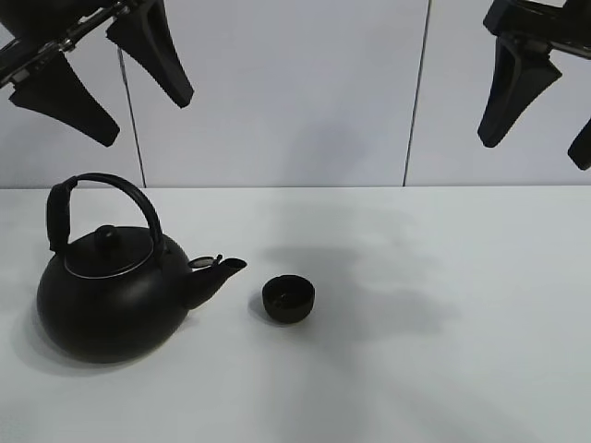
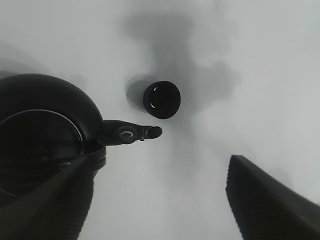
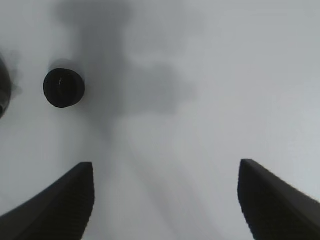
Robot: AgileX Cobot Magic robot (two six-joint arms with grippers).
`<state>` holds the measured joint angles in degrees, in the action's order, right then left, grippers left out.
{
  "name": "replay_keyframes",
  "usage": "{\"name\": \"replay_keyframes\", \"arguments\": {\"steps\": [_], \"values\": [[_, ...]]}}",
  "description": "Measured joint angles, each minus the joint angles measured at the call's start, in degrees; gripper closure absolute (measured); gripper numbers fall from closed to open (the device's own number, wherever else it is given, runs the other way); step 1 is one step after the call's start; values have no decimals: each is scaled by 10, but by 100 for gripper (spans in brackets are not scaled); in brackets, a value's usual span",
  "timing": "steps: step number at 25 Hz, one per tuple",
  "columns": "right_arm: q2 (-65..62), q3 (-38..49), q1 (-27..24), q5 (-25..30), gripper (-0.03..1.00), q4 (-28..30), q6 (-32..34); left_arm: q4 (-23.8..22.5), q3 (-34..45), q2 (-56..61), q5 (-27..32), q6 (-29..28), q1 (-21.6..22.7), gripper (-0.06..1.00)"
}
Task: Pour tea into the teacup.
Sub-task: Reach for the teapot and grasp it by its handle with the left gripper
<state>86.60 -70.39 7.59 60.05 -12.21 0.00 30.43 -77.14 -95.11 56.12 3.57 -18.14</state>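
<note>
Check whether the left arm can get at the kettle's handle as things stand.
Probably yes. The left gripper hangs open above the kettle, whose handle stands upright with nothing over it; the teacup sits apart, off the spout.

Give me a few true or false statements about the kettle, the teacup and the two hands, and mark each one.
1. The teacup stands upright on the table. True.
2. The left hand grips the handle of the kettle. False: it hangs open above the kettle, holding nothing.
3. The lid is on the kettle. True.
4. The spout touches the teacup. False: there is a gap between them.
5. The right hand holds the teacup. False: it is raised, open and empty.
</note>
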Motion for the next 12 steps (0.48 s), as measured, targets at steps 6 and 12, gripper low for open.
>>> {"name": "replay_keyframes", "arguments": {"steps": [6, 12], "values": [[0, 0, 0, 0, 42, -2, 0, 0, 0, 0, 0, 0, 0, 41], [0, 0, 0, 0, 42, -2, 0, 0, 0, 0, 0, 0, 0, 41]]}}
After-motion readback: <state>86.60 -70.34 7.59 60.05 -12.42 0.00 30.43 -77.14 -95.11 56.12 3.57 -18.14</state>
